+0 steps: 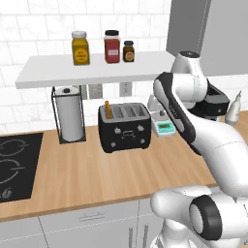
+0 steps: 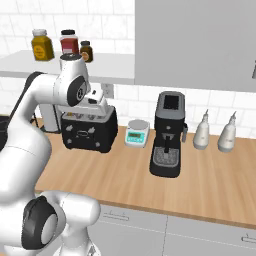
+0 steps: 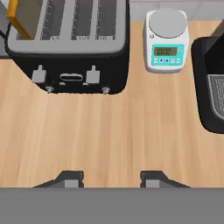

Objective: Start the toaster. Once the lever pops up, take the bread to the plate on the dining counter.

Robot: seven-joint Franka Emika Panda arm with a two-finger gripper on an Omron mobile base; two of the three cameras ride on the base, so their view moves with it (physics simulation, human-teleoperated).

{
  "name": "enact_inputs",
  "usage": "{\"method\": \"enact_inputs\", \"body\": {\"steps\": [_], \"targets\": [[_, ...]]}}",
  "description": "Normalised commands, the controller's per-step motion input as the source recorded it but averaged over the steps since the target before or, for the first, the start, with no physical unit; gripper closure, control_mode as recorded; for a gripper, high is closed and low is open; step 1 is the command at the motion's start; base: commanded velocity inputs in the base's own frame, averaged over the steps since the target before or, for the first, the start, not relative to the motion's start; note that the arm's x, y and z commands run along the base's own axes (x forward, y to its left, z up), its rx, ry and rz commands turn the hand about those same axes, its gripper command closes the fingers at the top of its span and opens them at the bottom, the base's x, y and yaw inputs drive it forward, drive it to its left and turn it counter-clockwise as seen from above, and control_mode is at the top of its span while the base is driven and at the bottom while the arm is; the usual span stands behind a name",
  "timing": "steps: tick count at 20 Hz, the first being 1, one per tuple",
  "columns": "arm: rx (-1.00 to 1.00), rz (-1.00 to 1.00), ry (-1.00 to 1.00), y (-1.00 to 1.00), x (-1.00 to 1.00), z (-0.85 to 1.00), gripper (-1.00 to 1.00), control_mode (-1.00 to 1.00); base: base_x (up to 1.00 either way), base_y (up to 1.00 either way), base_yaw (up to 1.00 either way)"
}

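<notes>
At upper left of the hand view, bread (image 3: 24,17) sat in the toaster (image 3: 70,48); lever (image 3: 71,78) unpressed, gripper (image 3: 111,178) partly open, empty.

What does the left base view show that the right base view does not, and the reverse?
Left base view alone: the black hob, the full paper towel roll in its stand, and the bread standing up out of the toaster's left slot.
Right base view alone: the whole coffee machine and two white bottles on the worktop.
Both: the toaster, the kitchen scale, the three jars on the shelf, the arm, and the wood worktop.
</notes>
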Motion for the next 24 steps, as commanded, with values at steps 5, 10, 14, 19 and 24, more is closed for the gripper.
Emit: {"method": "enact_inputs", "body": {"steps": [5, 10, 14, 19, 24], "targets": [[-0.01, 0.00, -0.06, 0.31, 0.00, -0.30, -1.00, -1.00, 0.00, 0.00, 0.00], [-0.01, 0.00, -0.09, 0.68, 0.00, -0.46, -1.00, -1.00, 0.00, 0.00, 0.00], [0.00, -0.02, -0.04, 0.36, 0.02, -0.42, -1.00, -1.00, 0.00, 0.00, 0.00], [0.00, -0.04, -0.04, 0.26, 0.10, -0.38, -1.00, -1.00, 0.00, 0.00, 0.00], [0.00, -0.04, -0.07, 0.30, 0.13, -0.16, -1.00, -1.00, 0.00, 0.00, 0.00]]}}
